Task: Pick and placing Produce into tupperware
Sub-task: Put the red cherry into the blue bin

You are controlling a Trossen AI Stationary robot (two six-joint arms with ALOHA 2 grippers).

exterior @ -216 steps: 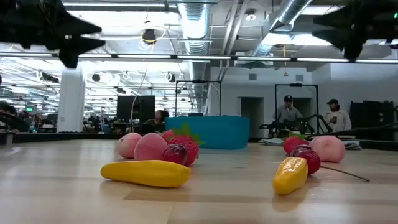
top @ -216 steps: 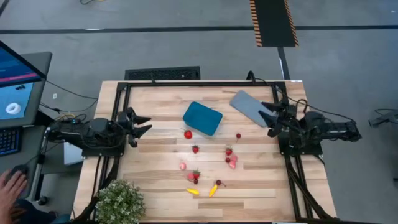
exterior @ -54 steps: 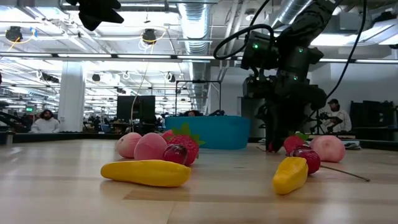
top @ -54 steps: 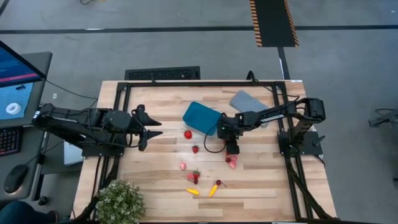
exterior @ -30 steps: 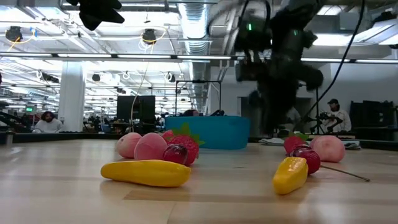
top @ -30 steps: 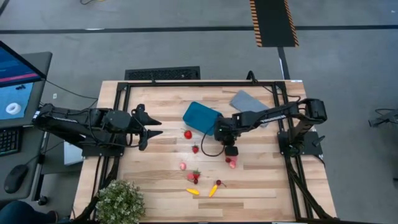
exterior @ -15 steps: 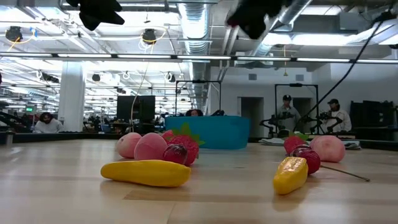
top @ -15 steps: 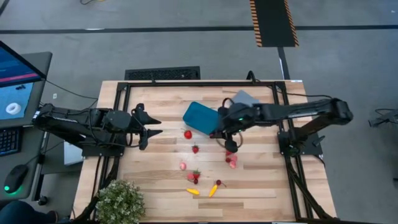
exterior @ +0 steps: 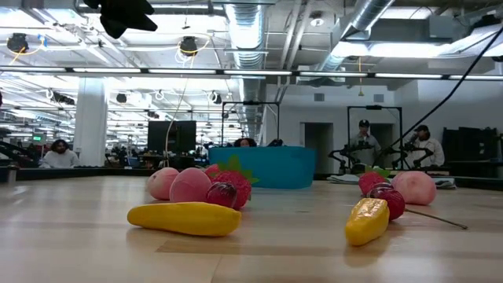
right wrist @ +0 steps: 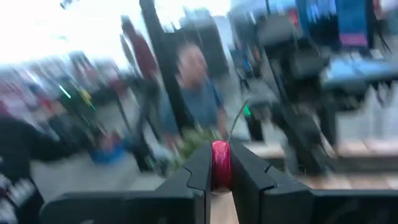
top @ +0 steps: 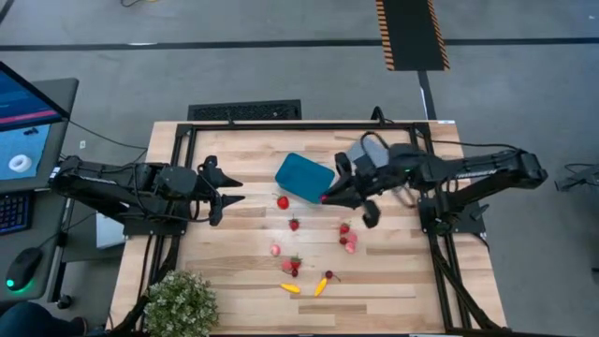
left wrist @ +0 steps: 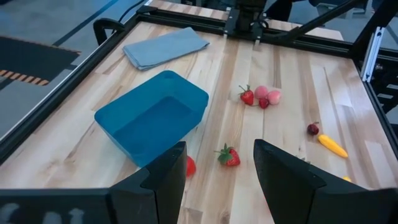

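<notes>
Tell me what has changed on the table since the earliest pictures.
The right gripper reached out to the fruit right of the teal-blue plastic container, closed on a small red stemmed cherry and swung it up to the container's edge. The left gripper advanced slightly and stays open. Container, folded grey cloth and remaining fruit stayed put.

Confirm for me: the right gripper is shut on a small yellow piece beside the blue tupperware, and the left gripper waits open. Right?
Not quite. The right gripper is shut on a small red cherry, not a yellow piece, as the right wrist view shows. It is beside the blue tupperware, and the left gripper waits open.
</notes>
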